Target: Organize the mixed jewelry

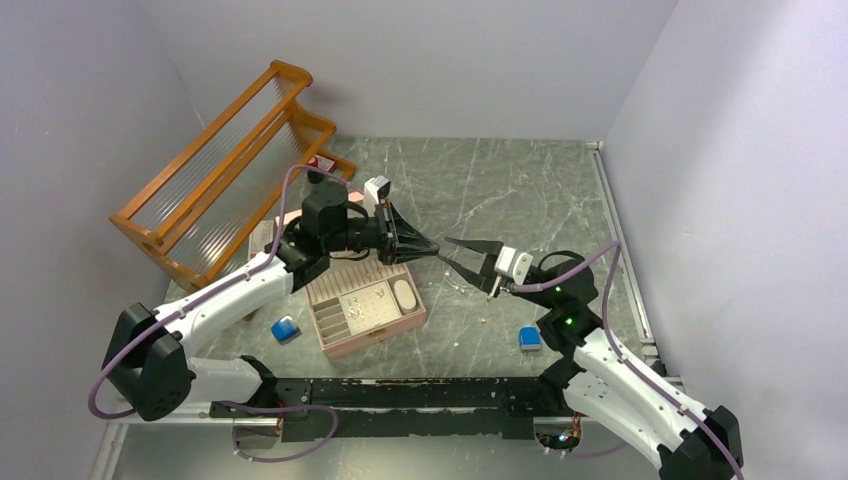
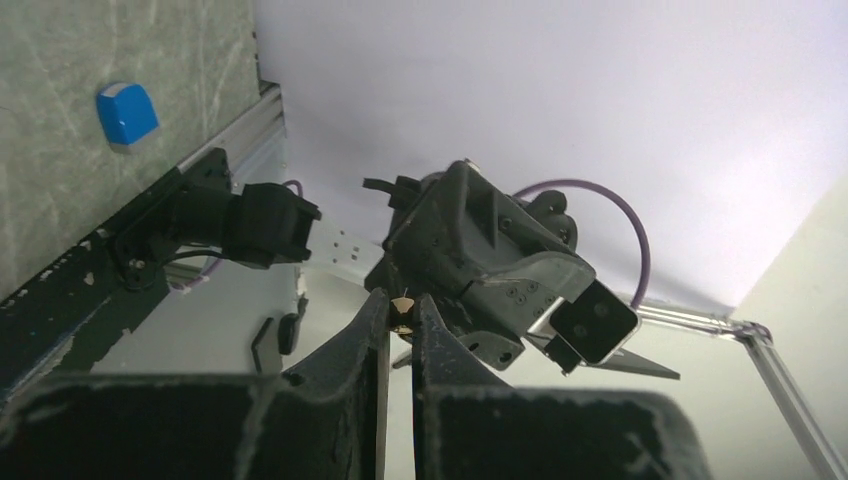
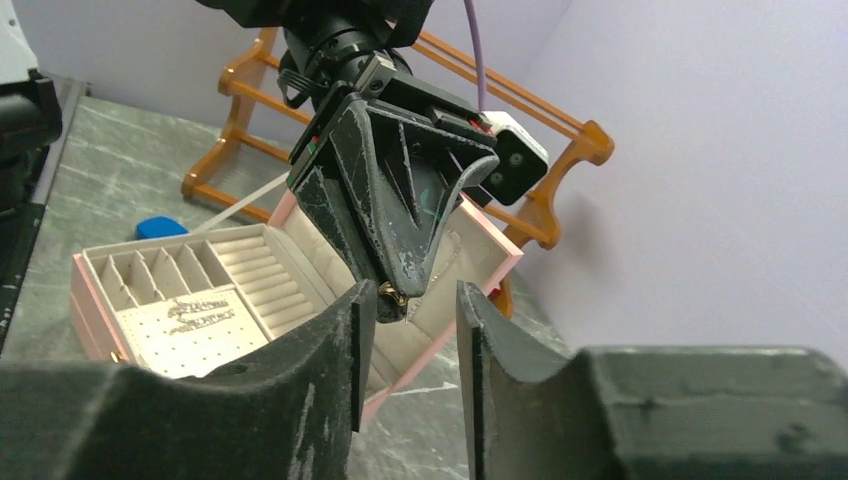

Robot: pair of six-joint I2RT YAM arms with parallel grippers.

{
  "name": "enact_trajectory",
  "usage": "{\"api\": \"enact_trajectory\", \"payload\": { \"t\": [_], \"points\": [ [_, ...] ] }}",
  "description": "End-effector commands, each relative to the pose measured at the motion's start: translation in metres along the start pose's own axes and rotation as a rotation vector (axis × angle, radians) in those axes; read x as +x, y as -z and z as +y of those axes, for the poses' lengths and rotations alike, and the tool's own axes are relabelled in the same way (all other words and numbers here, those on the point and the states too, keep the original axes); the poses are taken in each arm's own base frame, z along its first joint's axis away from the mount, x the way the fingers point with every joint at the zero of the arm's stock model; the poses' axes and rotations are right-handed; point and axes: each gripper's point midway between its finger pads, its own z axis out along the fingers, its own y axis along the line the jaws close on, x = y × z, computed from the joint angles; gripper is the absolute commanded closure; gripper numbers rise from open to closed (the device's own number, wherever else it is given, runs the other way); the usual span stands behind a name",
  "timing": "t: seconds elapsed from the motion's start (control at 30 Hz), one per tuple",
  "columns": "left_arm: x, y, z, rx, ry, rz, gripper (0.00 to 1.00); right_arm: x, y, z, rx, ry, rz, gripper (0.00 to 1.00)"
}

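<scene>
Tiny gold piece (image 2: 402,320) (image 3: 393,296) sits pinched at the tips of the L jaws, which are clenched on it, in the air just off the pink box's (image 1: 372,336) right side. R jaws are released, their tips straddling the L tips, so v. little room betw. them. Loose jewelry bits (image 1: 457,284) lie on the counter (image 1: 500,190) below. Open counter runs behind & right up to the rail. Orange rack (image 1: 225,170) crowds back-left. Blue blocks (image 1: 284,328) (image 1: 529,338) flank the box & R arm. Box is open, w/ small pieces (image 1: 355,303) in its compartments; types I can't tell.
</scene>
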Motion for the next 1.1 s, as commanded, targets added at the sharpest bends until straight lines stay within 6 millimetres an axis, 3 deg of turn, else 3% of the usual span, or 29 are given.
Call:
{"api": "enact_trajectory", "payload": {
  "t": [0.0,0.2,0.33,0.5,0.6,0.77,1.07],
  "points": [
    [-0.012,0.010,-0.014,-0.029,-0.128,-0.089,0.95,-0.011,0.006,-0.004,0.049,0.010,-0.028,0.57],
    [-0.028,0.026,-0.013,-0.094,-0.235,-0.173,0.95,-0.016,0.014,-0.004,0.079,-0.030,-0.021,0.42],
    [-0.032,0.035,-0.004,-0.182,-0.320,-0.196,0.95,-0.017,0.017,0.001,0.090,-0.121,-0.036,0.39],
    [-0.039,0.061,0.017,-0.397,-0.484,-0.241,0.94,-0.004,0.022,-0.002,0.216,-0.456,-0.045,0.38],
    [-0.038,0.083,0.047,-0.564,-0.519,-0.226,0.93,0.020,0.021,0.012,0.222,-0.664,0.028,0.41],
    [-0.024,0.108,0.089,-0.754,-0.537,-0.183,0.93,0.086,0.030,0.025,0.392,-1.004,0.254,0.53],
    [-0.015,0.127,0.131,-1.007,-0.501,-0.248,0.95,0.164,0.048,0.076,0.540,-1.389,0.370,0.55]
  ]
}}
